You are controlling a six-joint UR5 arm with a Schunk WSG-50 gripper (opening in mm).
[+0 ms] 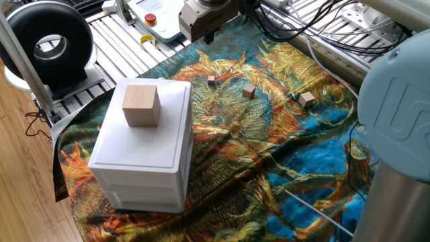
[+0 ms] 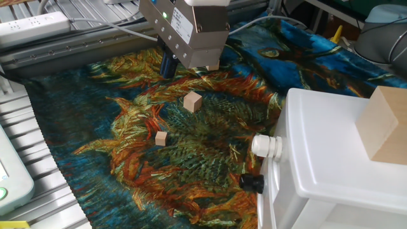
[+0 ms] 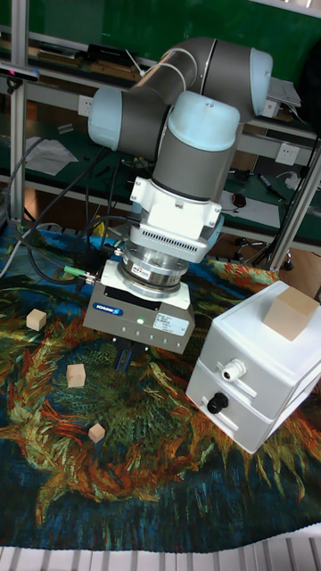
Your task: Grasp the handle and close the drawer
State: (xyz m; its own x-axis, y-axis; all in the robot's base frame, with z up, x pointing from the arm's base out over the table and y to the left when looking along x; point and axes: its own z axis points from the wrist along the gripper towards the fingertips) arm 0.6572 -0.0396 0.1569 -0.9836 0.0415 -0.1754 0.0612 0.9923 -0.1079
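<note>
Jaws (image 3: 124, 355) hang well above the patterned cloth (image 3: 160, 464), holding nothing; two dark fingers (image 3: 119, 357) show close together under the grey gripper body (image 3: 140, 319) in the tall fixed view, so they look narrow, but the exact gap is hard to read. In the other fixed view only one dark finger (image 2: 168, 65) shows below the body, rest hidden. In the one fixed view the gripper sits at the far edge of the cloth, fingertips not resolvable. UR5 arm (image 3: 192, 116) comes down from above, wrist vertical. Three small wooden blocks lie loose on the cloth: one (image 2: 192, 101) just near of the gripper, one (image 2: 161, 138) nearer and left of it, the third (image 3: 36, 318) well left in the tall view and mostly hidden behind the gripper body in the other fixed view. White cabinet (image 3: 259, 379) stands to the right of the gripper in the tall view, well apart from it, with a tan wooden cube (image 3: 289, 313) on top. The drawer (image 1: 142, 187) fronts look flush with the cabinet body in the one fixed view; can't tell for sure whether one is ajar. The handle isn't clearly identifiable in any view. The cabinet face toward the gripper carries a white round fitting (image 2: 266, 146) and a black knob (image 2: 252, 183) below it. Cloth covers the desk (image 1: 127, 40), whose slatted aluminium top shows at the far left.
</note>
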